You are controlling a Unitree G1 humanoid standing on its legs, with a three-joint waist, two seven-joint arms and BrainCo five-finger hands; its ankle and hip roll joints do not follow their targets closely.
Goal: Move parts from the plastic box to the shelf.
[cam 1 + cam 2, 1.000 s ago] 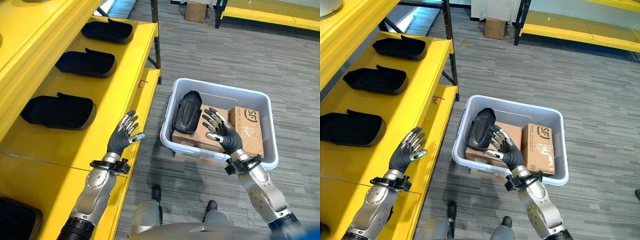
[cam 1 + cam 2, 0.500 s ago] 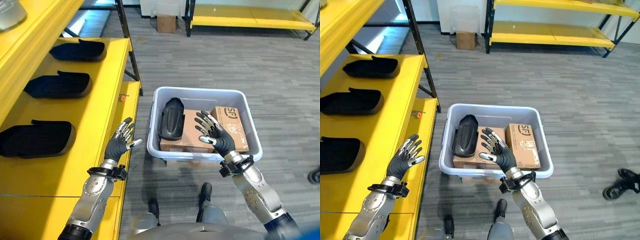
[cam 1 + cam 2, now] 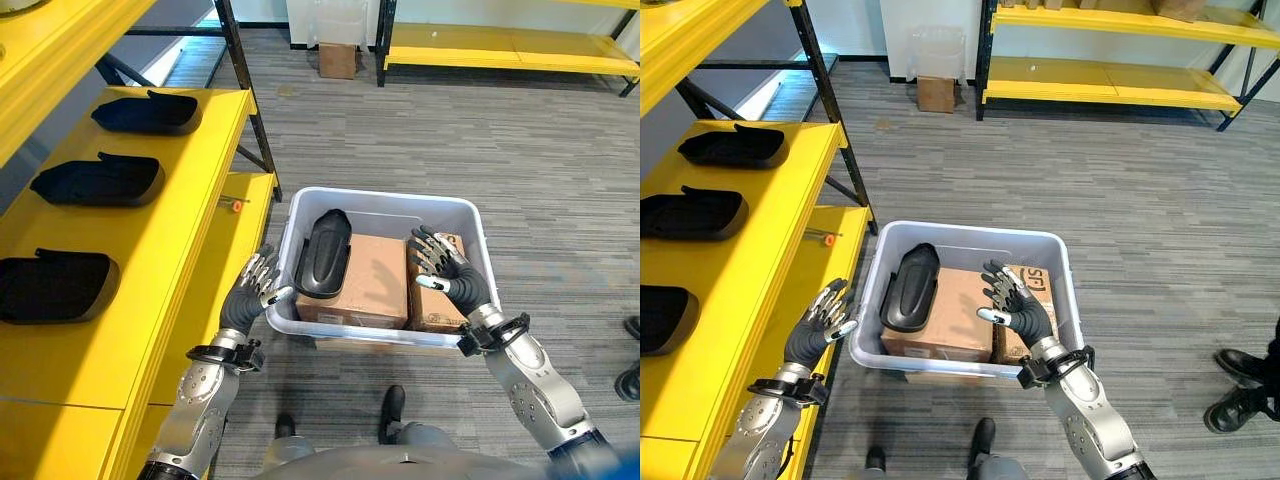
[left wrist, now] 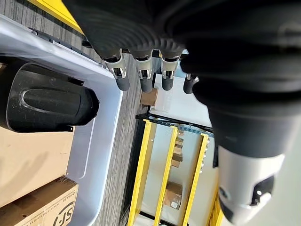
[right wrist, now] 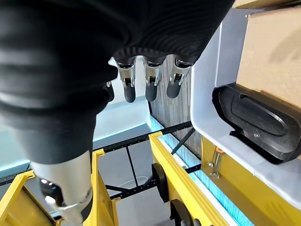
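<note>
Part (image 3: 321,254) between hands (in box (image 3: 470,218))

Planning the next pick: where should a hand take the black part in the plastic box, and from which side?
Probably around its upper, far end, coming from above. The black part leans in the plastic box at its left wall, one long edge resting on the cardboard box, so that end stands clear. The left hand hovers open just outside that wall and looks closest; the right hand is open over the right side.
</note>
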